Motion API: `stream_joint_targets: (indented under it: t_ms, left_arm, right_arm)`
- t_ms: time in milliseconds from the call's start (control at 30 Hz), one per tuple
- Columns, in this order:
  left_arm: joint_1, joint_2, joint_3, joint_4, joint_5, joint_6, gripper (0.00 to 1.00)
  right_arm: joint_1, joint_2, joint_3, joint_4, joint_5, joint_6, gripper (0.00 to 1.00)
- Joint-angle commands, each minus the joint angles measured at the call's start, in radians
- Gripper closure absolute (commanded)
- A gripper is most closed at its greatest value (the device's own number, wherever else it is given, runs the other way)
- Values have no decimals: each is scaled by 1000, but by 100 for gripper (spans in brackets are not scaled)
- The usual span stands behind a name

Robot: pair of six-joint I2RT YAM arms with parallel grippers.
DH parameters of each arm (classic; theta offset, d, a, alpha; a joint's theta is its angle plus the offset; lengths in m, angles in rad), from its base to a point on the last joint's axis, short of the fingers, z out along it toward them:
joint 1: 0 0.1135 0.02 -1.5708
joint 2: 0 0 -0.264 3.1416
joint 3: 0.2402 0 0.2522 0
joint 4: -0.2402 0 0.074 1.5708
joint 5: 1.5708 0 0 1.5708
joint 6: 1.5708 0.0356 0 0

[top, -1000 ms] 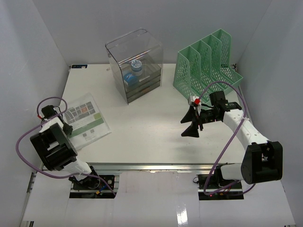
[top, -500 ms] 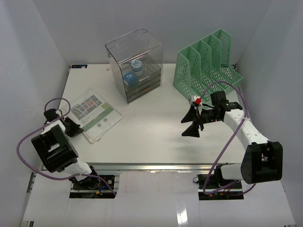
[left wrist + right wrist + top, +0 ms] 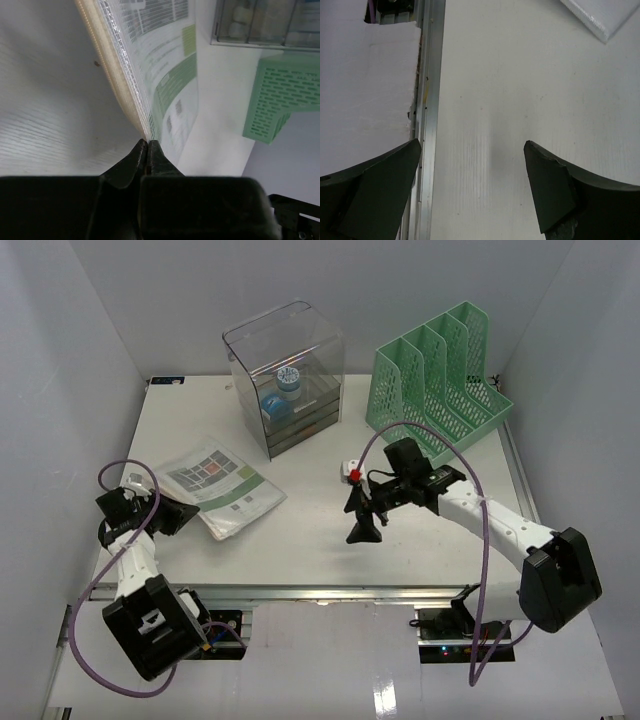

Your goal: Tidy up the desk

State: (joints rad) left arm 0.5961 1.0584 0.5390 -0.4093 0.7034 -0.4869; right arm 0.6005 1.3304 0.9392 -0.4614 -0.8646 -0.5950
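Observation:
The white desk point(image 3: 300, 530) holds a printed booklet in a clear sleeve point(image 3: 225, 485) at its left middle. My left gripper point(image 3: 190, 512) is shut on the booklet's near left edge. In the left wrist view the closed jaws point(image 3: 147, 142) pinch that edge, and the booklet point(image 3: 165, 75) stretches away from them. My right gripper point(image 3: 362, 515) is open and empty, low over the desk's middle front. In the right wrist view its gap point(image 3: 472, 165) frames bare desk point(image 3: 520, 75) beside the front metal rail point(image 3: 432, 75).
A clear smoky drawer box point(image 3: 285, 375) holding a blue-and-white container stands at the back centre. A green mesh file rack point(image 3: 435, 375) stands at the back right. White walls close in the left, right and back. The booklet's corner shows in the right wrist view point(image 3: 600, 12).
My left gripper has dragged the booklet rightward toward the desk's middle. My right arm has swung left from near the file rack to the middle front, jaws still open.

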Motion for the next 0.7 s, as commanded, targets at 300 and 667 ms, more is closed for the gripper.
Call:
stream_joint_targets:
  t_ms: [300,667]
  left_arm:
    - [-16,-178,-86,-40,210,-195,100]
    - [-17,-170,-76,-42,263,-216,100]
  right_arm:
    - [591,59,-36,610,687,-267,10]
    - [749,370,24,1012,957,-341,10]
